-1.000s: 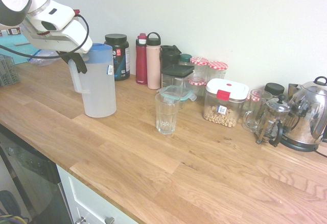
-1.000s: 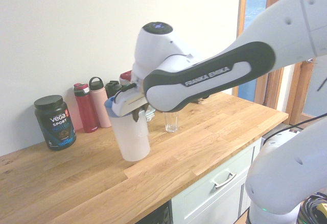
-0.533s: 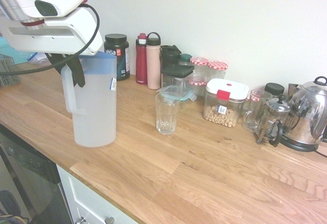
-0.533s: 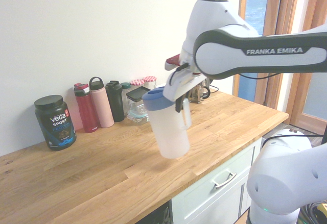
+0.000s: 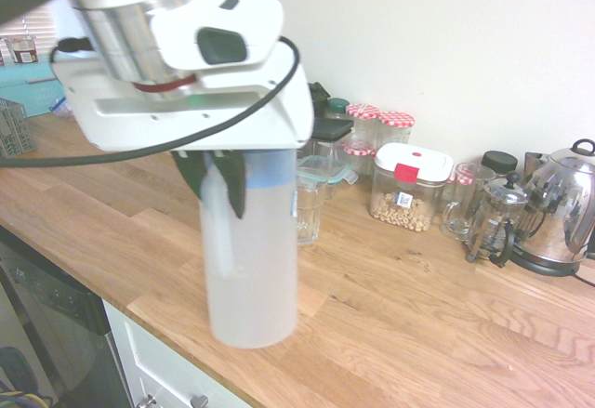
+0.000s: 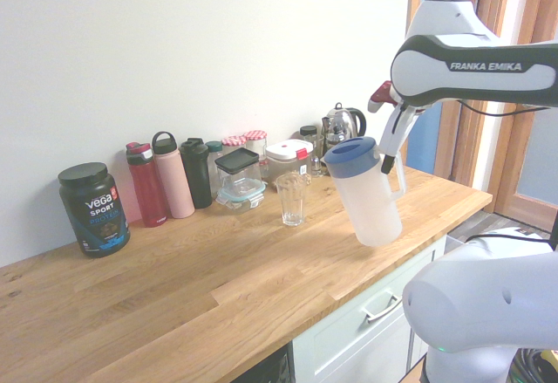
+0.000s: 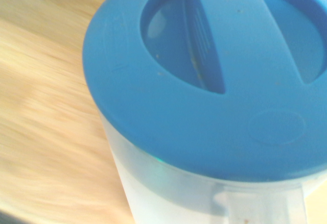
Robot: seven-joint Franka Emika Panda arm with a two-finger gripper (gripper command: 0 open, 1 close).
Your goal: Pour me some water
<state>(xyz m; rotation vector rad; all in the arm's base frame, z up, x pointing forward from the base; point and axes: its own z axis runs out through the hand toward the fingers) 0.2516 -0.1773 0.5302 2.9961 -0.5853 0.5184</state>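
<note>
A translucent water pitcher (image 5: 251,269) with a blue lid (image 7: 214,76) hangs above the wooden counter (image 5: 418,315), close to its front edge. My gripper (image 5: 218,180) is shut on the pitcher's handle from above. In the second exterior view the pitcher (image 6: 366,195) is slightly tilted and hangs to the right of the empty drinking glass (image 6: 292,198), with my gripper (image 6: 390,160) at its handle. In the first exterior view the glass (image 5: 310,208) stands upright on the counter, partly hidden behind the pitcher.
Along the wall stand a black tub (image 6: 94,208), a red bottle (image 6: 146,184), a pink bottle (image 6: 171,176), several jars, a white-lidded container (image 5: 409,185), a French press (image 5: 497,217) and a steel kettle (image 5: 558,208).
The pitcher has stayed off the counter and been carried to the right. My gripper has stayed shut on its handle.
</note>
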